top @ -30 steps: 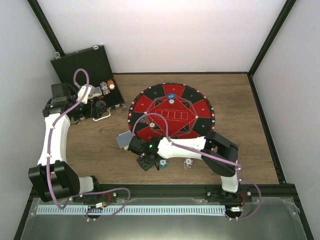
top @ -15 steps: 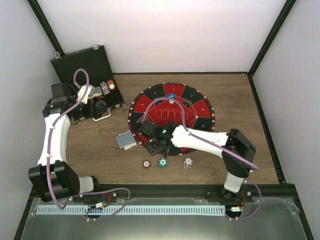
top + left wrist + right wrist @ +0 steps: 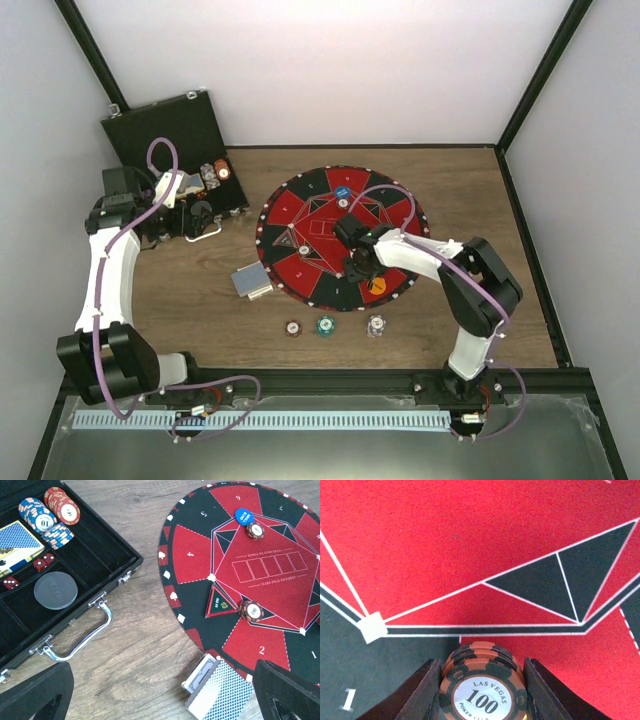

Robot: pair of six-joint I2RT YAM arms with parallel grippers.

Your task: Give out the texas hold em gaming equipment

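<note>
My right gripper (image 3: pixel 482 692) is shut on a small stack of brown "100" poker chips (image 3: pixel 482 677) just above the red-and-black mat (image 3: pixel 470 540); from above it (image 3: pixel 357 258) hangs over the mat's near right part. An orange marker disc (image 3: pixel 377 286) lies beside it. A blue disc (image 3: pixel 244 516) and a chip (image 3: pixel 255 530) sit at the mat's far side, another chip (image 3: pixel 251 611) lies nearer. The card deck (image 3: pixel 220 692) rests off the mat's left edge. My left gripper (image 3: pixel 160 680) is open above bare wood.
The open black case (image 3: pixel 95 587) at the left holds chip stacks (image 3: pixel 45 510), cards, red dice and a grey disc. Brown (image 3: pixel 292 327), teal (image 3: pixel 325 324) and white (image 3: pixel 376 324) chip stacks stand in a row near the front edge.
My right gripper has travelled from the front row of chips up and right onto the mat, carrying brown chips. The row of three stacks and the orange disc are now uncovered. The left arm is still.
</note>
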